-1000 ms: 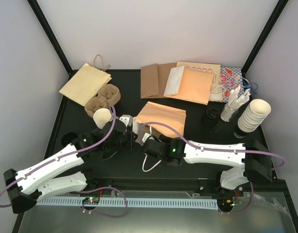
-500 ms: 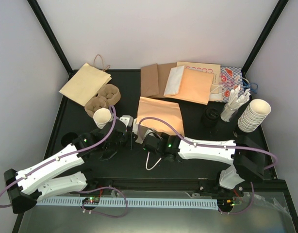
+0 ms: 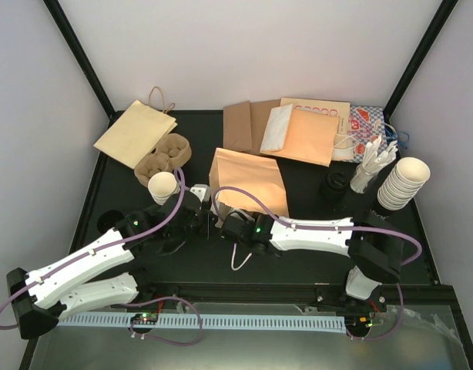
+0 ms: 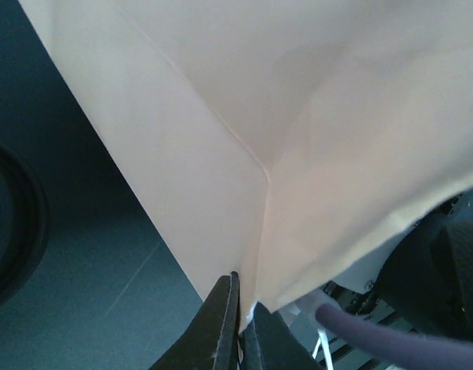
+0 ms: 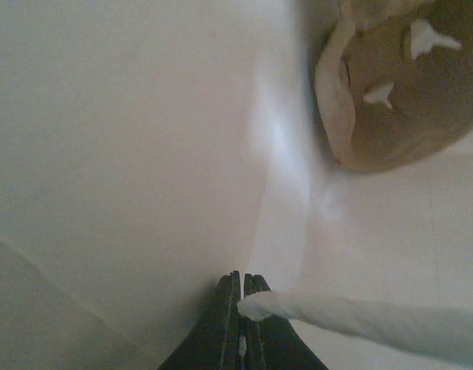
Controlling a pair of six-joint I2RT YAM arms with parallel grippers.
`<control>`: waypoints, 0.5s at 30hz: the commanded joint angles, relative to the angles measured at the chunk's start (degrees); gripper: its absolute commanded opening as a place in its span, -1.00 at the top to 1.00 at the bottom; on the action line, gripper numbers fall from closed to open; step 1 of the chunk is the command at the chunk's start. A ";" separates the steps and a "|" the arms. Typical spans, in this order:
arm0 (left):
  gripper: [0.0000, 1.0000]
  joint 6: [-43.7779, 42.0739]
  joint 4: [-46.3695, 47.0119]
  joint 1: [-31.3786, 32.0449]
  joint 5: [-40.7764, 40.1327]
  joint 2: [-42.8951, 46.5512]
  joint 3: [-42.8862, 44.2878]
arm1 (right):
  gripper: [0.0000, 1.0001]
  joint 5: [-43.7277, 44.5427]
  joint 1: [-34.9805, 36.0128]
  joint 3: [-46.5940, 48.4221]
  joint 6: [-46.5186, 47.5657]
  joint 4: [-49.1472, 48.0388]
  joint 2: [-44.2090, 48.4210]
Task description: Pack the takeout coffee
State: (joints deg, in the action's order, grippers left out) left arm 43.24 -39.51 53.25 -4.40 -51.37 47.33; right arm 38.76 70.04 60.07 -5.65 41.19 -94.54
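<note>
The paper bag (image 3: pixel 248 179) is pinched at its near rim by the left fingers (image 4: pixel 221 316), with the right fingers (image 5: pixel 221 316) clenched on its twisted handle. The rim could be torn, or the bag pulled flat, if the two were drawn apart unevenly. Whether anything lies in the bag cannot be told. The pulp tray (image 3: pixel 166 156) looks empty, with a lidless cup (image 3: pixel 162 186) just beside it. No lidded coffee can be made out with certainty. A dark round shape (image 3: pixel 334 183) on the table (image 3: pixel 117 181) near the cup stack (image 3: pixel 402 183) may be it.

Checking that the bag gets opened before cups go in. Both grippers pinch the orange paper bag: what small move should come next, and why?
Probably ease the two apart to spread the bag's mouth. The left gripper is shut on the near edge of the orange paper bag and the right gripper on its twisted handle, close together, and the mouth is only partly open yet.
</note>
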 commanded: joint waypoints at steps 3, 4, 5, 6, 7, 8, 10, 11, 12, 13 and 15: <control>0.97 -0.59 -0.85 -0.13 1.32 1.01 0.01 | 0.98 1.99 -2.20 1.24 -1.15 1.14 -0.91; 0.97 -0.60 -0.91 -0.16 1.33 1.01 -0.03 | 0.98 1.89 -2.19 1.18 -0.63 1.16 -0.28; 0.97 -0.55 -0.87 -0.17 1.23 1.09 -0.03 | 0.98 1.75 -2.23 1.23 -0.06 1.48 0.31; 0.97 -0.61 -0.85 -0.17 1.17 1.10 0.00 | 0.98 2.12 -2.26 1.39 0.25 1.96 1.00; 0.97 -0.62 -0.80 -0.17 1.15 1.10 -0.02 | 0.98 2.96 -2.26 1.49 0.43 2.61 1.63; 0.97 -0.68 -0.81 -0.17 1.10 1.12 0.06 | 0.98 3.88 -2.20 1.68 0.58 3.44 2.22; 0.97 -0.73 -0.79 -0.17 1.03 1.04 0.04 | 0.98 6.11 -2.24 2.10 0.52 4.62 3.53; 0.97 -0.77 -0.81 -0.17 1.03 1.04 -0.02 | 0.98 6.67 -2.22 2.55 0.36 5.07 4.14; 0.97 -0.79 -0.77 -0.17 1.14 0.94 0.02 | 0.98 6.95 -2.17 3.10 0.18 5.57 4.63; 0.97 -0.87 -0.83 -0.17 1.15 0.87 0.03 | 0.98 7.24 -2.14 4.03 0.01 6.10 5.06; 0.97 -0.87 -0.92 -0.17 1.15 0.80 0.10 | 0.98 7.25 -2.02 5.10 0.17 6.88 5.84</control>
State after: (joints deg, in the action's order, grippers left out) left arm 43.20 -40.36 53.25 -4.21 -51.35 46.98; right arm 42.83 68.31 61.89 -5.21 45.71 -91.48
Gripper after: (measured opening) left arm 0.017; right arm 0.030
